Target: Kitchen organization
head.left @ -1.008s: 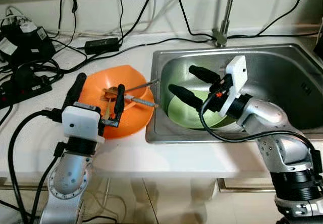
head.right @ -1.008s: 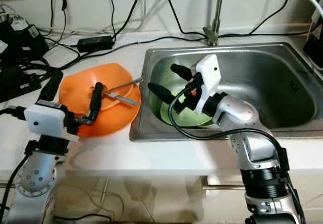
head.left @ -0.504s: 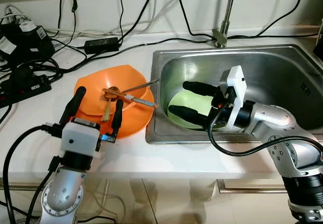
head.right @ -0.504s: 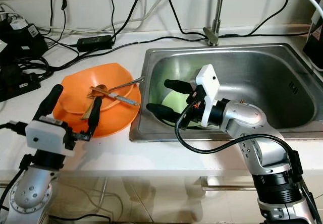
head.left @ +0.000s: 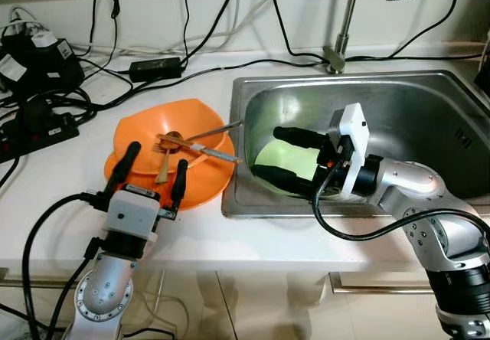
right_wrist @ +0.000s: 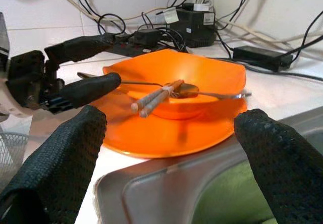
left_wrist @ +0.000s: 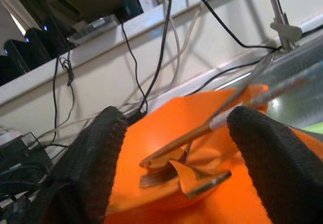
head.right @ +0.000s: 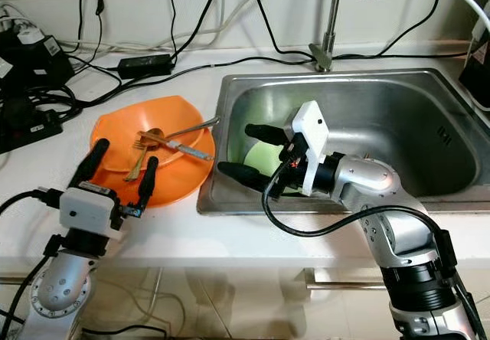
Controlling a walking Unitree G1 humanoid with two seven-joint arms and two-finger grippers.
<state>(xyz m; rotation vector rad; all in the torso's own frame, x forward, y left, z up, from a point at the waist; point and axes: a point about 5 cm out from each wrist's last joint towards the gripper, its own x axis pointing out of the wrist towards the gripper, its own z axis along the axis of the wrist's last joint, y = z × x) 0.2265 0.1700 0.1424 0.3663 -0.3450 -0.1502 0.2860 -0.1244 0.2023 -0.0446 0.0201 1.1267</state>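
Now the right gripper [head.left: 285, 156] is hovering above the steel sink [head.left: 429, 102], its fingers spread wide over the green plate [head.left: 285, 159] lying in the basin. Beside it, the left gripper [head.left: 154, 173] is hanging over the near rim of the orange bowl [head.left: 191, 118], fingers apart and empty, with cutlery [head.left: 195, 142] resting inside the bowl on the white counter [head.left: 46, 202].

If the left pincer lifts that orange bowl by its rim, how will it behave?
The orange bowl looks like thin plastic, so probably light and stiff. The loose cutlery lying across it would likely slide or clatter if it tilts. The left pincer, open near its edge, may slip on the smooth rim.
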